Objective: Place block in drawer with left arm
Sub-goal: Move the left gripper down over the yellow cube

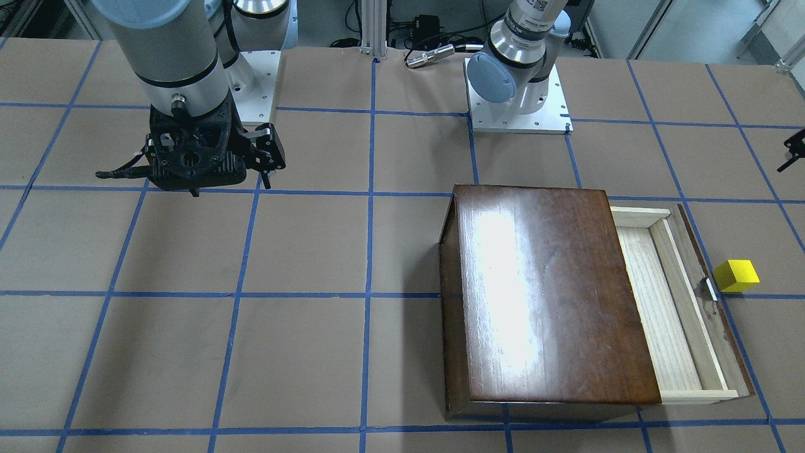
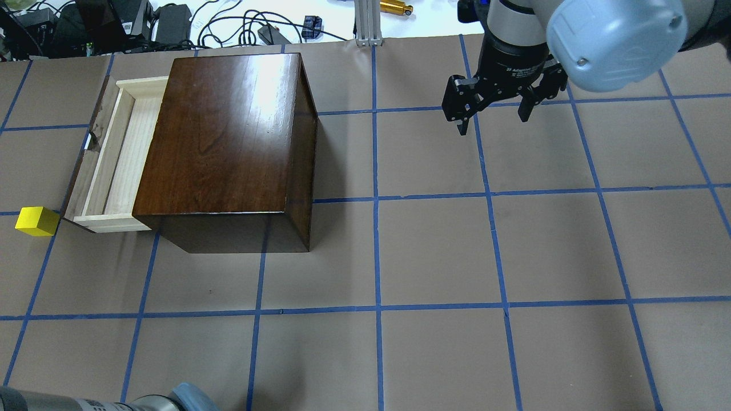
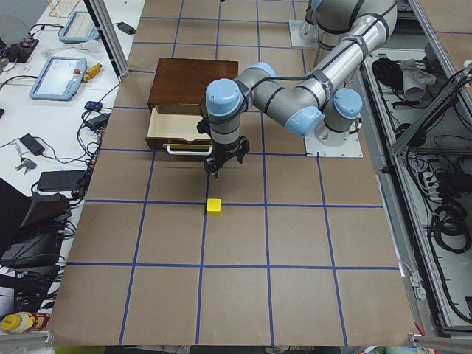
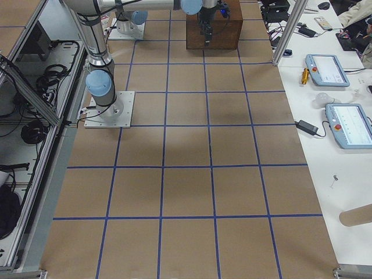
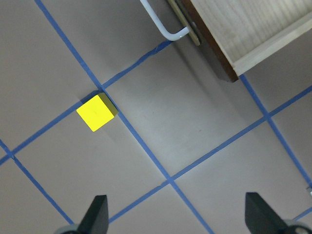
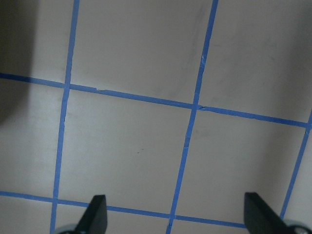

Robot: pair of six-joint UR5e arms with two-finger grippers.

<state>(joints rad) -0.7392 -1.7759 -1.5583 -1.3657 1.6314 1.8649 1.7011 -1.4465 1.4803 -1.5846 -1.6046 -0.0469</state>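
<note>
**Kid:** Where is the block?

**Me:** The yellow block (image 5: pixel 97 113) sits on the bench (image 2: pixel 434 257), right where two blue tape lines cross. It is outside the drawer (image 2: pixel 123 154), near its dark front but not touching it.

**Kid:** Is the drawer open?

**Me:** Yes. It sticks out of the shiny brown cabinet (image 2: pixel 228 131). Its inside is pale wood, and a bent metal handle (image 5: pixel 163 27) is on the front.

**Kid:** What about your left end effector?

**Me:** My left end effector (image 5: pixel 175 209) hangs above the bench, near the block and the drawer front, touching neither. Its two fingers are spread wide and hold nothing.

**Kid:** And the other one?

**Me:** My right end effector (image 2: pixel 492 117) hangs over the bench too, well apart from the cabinet. It is spread wide as well, with nothing in it.

**Kid:** What does the bench look like?

**Me:** It is covered in brown paper. Blue tape lines cut it into big squares.

**Kid:** And the room?

**Me:** A white desk runs along the far side. It has tablets (image 4: pixel 328 70) and black cables (image 2: pixel 228 25) on it. More cables lie on the shelves behind my arms.
</note>
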